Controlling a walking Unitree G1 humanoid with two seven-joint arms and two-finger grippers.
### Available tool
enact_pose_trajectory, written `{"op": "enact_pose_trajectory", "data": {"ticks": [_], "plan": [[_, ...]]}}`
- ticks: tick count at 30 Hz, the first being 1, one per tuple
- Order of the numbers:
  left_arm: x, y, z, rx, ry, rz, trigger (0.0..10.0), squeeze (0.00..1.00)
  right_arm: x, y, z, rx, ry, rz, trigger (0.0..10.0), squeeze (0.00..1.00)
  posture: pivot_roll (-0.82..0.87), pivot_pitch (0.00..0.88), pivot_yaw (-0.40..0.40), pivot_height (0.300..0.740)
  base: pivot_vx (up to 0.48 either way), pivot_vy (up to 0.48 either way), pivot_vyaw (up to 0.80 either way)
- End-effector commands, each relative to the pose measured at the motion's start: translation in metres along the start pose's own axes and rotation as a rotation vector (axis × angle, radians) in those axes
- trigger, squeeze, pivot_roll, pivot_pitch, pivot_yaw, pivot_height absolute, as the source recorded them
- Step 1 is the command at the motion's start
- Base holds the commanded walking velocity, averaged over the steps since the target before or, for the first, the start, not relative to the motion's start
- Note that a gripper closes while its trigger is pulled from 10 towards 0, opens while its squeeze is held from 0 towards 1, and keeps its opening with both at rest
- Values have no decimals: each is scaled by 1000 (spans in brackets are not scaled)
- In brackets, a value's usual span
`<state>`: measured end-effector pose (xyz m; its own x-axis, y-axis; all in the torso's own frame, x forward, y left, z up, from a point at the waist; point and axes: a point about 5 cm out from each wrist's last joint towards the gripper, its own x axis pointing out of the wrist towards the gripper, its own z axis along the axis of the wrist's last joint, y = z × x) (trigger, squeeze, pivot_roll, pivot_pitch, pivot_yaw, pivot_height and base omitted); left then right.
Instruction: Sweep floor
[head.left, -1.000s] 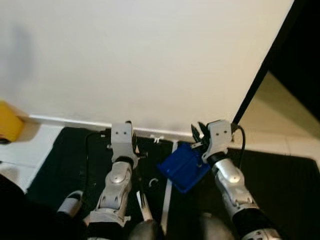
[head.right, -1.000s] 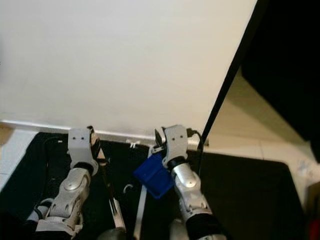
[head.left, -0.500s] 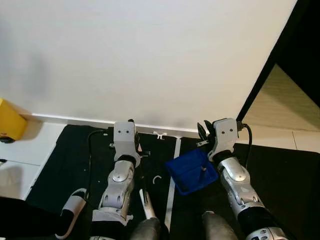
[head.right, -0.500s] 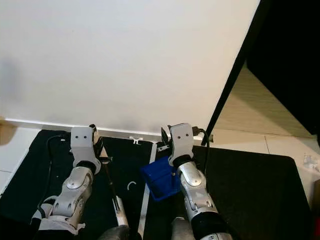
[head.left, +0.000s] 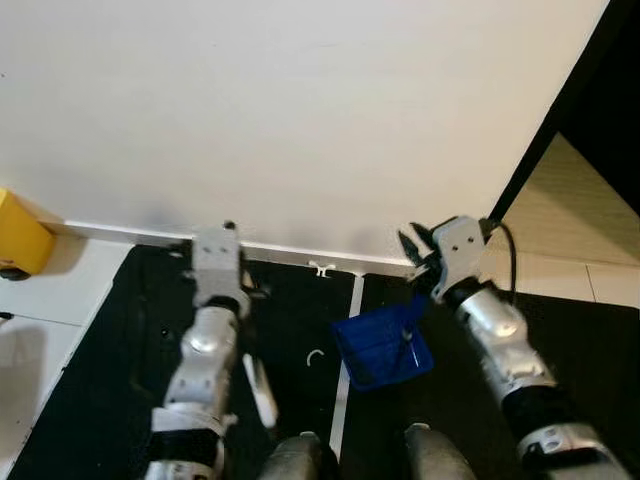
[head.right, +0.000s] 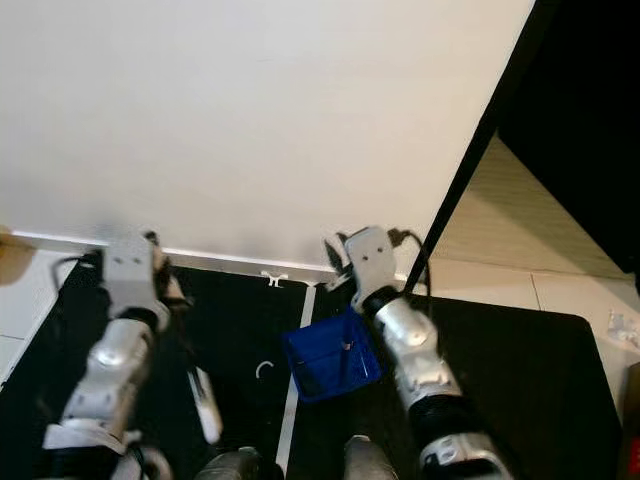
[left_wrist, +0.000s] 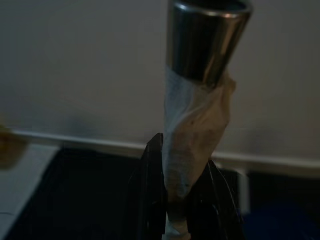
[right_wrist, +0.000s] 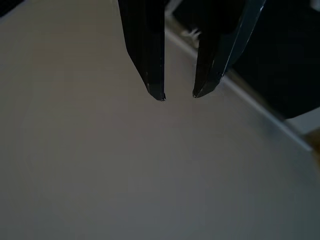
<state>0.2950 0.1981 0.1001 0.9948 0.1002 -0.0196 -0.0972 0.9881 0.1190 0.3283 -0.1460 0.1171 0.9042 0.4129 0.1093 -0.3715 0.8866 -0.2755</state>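
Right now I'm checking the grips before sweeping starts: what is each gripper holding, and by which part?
The left gripper clamps the broom handle on its taped section below the metal cap. Whether the right gripper holds the blue dustpan by its handle is unclear.

No readable text, label or number appears anywhere.

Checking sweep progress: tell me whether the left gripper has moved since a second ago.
Yes. Against the small white clip at the baseboard, the left gripper has shifted to the robot's left, away from the clip, with its broom handle.
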Motion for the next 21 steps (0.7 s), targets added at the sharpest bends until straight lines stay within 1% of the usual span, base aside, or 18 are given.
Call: {"op": "enact_pose_trajectory", "data": {"ticks": [1, 4, 5, 7, 8, 9, 10, 12, 13, 15, 17, 21], "plan": [[1, 6, 6, 18, -31, 14, 10000, 0, -1, -4, -2, 0, 12, -20, 10000, 0, 31, 117, 55, 740, 0, 0, 0], [0, 10, 4, 16, -25, 34, 10000, 0, 0, -19, -5, -35, 47, -95, 10000, 0, 39, 113, 52, 740, 0, 0, 0], [-2, 9, 2, 14, -19, 35, 10000, 0, -2, -26, -11, -39, 91, -155, 10000, 0, 41, 113, 52, 740, 0, 0, 0], [-5, 7, -2, 11, -8, 31, 10000, 0, -7, -35, -23, -42, 174, -251, 10000, 0, 44, 112, 52, 740, 0, 0, 0], [-5, 7, -2, 11, -8, 31, 10000, 0, -7, -35, -23, -42, 174, -251, 10000, 0, 44, 112, 52, 740, 0, 0, 0], [-7, 5, -5, 9, 1, 25, 10000, 0, -13, -36, -34, -26, 239, -308, 10000, 0, 44, 113, 55, 740, 0, 0, 0], [-7, 5, -5, 9, 1, 25, 10000, 0, -13, -36, -34, -26, 239, -308, 10000, 0, 44, 113, 55, 740, 0, 0, 0], [-7, 4, -6, 7, 7, 20, 10000, 0, -17, -37, -41, -16, 286, -352, 10000, 0, 43, 114, 59, 740, 0, 0, 0], [-7, 4, -6, 7, 7, 20, 10000, 0, -17, -37, -41, -16, 286, -352, 10000, 0, 43, 114, 59, 740, 0, 0, 0], [-7, 2, -7, 7, 13, 11, 10000, 0, -20, -44, -46, 9, 316, -425, 10000, 0, 37, 115, 62, 740, 0, 0, 0], [-6, 2, -7, 6, 15, 9, 10000, 0, -22, -48, -47, 19, 325, -455, 10000, 0, 33, 116, 64, 740, 0, 0, 0], [-5, 1, -7, 3, 16, 6, 10000, 0, -22, -47, -48, 32, 324, -460, 10000, 0, 27, 116, 64, 740, 0, 0, 0]]}}
